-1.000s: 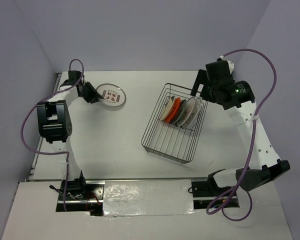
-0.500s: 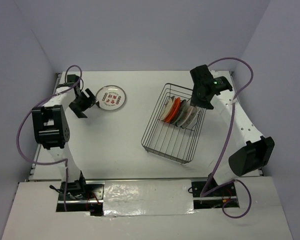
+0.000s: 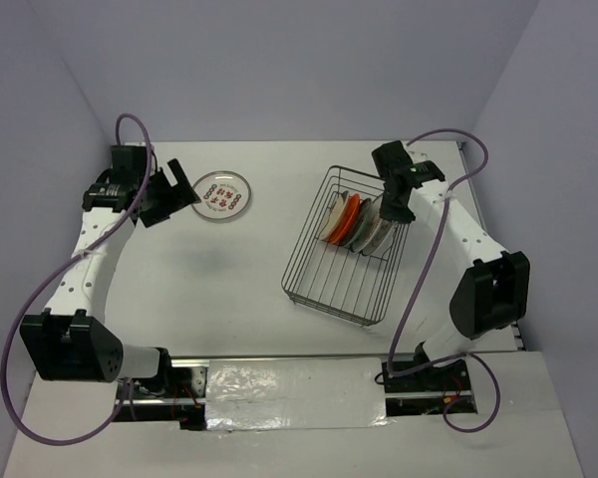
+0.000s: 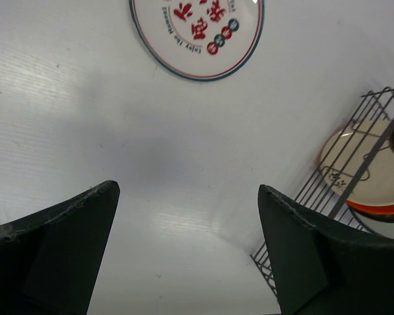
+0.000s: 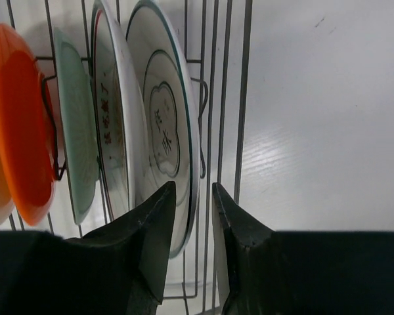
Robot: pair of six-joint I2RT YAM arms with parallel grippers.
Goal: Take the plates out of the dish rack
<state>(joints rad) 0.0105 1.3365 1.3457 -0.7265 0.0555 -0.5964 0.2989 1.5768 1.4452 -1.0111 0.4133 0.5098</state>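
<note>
One white plate with red marks (image 3: 222, 192) (image 4: 197, 33) lies flat on the table at the back left. My left gripper (image 3: 182, 195) (image 4: 187, 187) hovers just left of it, open and empty. The dish rack (image 3: 319, 299) (image 4: 374, 125) holds several upright plates: orange (image 5: 20, 118), teal-green (image 5: 75, 118), white with red lettering (image 5: 111, 118) and an outermost white one with a dark rim (image 5: 161, 111). My right gripper (image 3: 392, 211) (image 5: 194, 186) straddles that outermost plate's rim with narrow jaws. A thin gap and a rack wire show beside the right finger, so contact is unclear.
The rack's wire wall (image 5: 243, 98) runs right next to my right finger. A cream plate (image 4: 361, 164) sits at the rack's left end. Purple cables (image 3: 439, 239) loop off both arms. Walls close in the table at the back and sides.
My left gripper opened, let go of the flat plate and drew back to the left. My right arm came down onto the rack's right end and its jaws narrowed around the outermost plate.
</note>
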